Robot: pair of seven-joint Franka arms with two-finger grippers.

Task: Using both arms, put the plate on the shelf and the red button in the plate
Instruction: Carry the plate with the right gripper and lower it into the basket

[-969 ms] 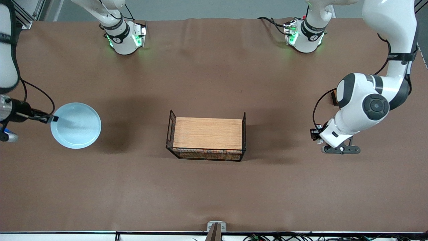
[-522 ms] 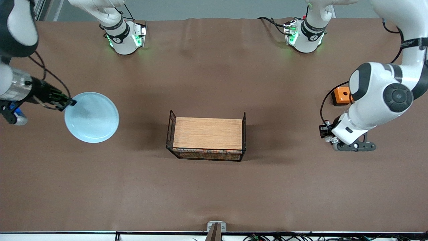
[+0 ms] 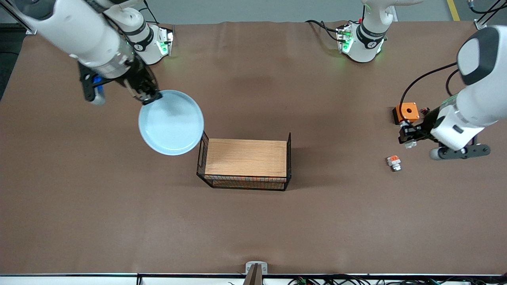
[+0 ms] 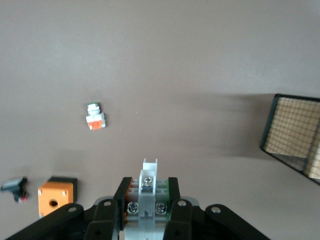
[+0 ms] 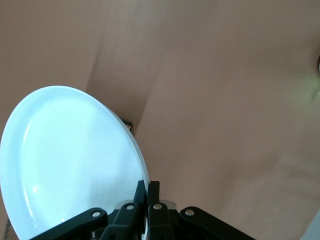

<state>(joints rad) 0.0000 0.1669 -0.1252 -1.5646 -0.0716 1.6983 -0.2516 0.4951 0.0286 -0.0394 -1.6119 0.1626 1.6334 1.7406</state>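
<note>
The brown tabletop carried a wire basket with a wooden top at frame centre. At upper left, the right hand pinched the plate by its rim, aloft. At right, the left hand clamped the red button, above an orange box and a small white-grey block.

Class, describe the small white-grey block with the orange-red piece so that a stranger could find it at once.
Start at the wire basket with a wooden top mid-table and look toward the left arm's end. There, nearer the front camera than the orange box with a hole, lies the small white-grey block with an orange-red piece. It lies alone on the cloth, much smaller than the box.
</note>
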